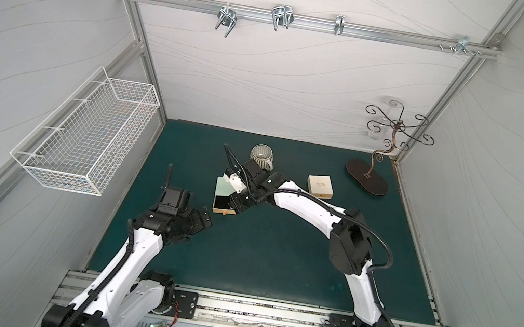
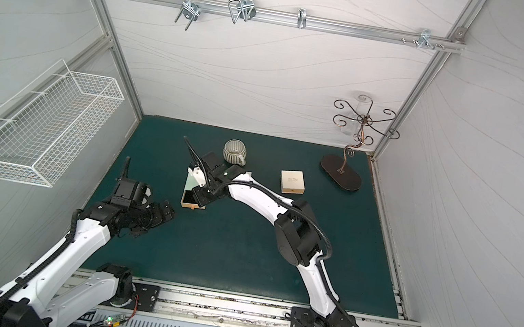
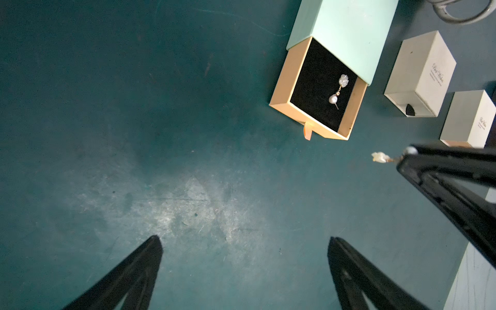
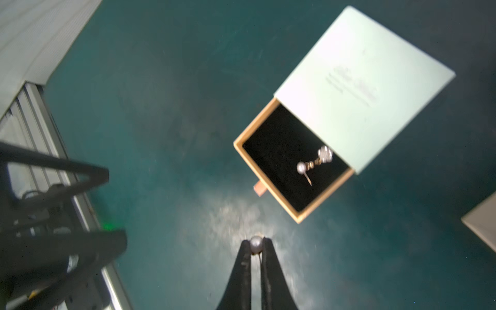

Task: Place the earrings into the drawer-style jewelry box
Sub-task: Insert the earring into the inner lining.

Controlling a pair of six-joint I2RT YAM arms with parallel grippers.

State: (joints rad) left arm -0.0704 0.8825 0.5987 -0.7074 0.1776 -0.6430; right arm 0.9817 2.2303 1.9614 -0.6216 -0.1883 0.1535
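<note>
Top views, left to centre: left gripper (image 1: 206,220) gapes empty, lower left of the drawer (image 1: 222,209); drawer juts toward lower frame, stowed earring (image 4: 314,163) inside; right gripper (image 1: 236,205), clamped on held earring (image 3: 378,157), hovers at its right edge, nearer.

Robot lab cell: aluminium frame (image 1: 313,21), white panels (image 1: 284,85)

Ribbed mug (image 1: 262,158), white gift box (image 1: 320,186), scrolled metal stand (image 1: 367,177), wire basket (image 1: 88,135)

The right arm (image 2: 254,201) reaches over the open jewelry box (image 2: 190,205), a ribbed mug (image 2: 233,151) near behind it.
</note>
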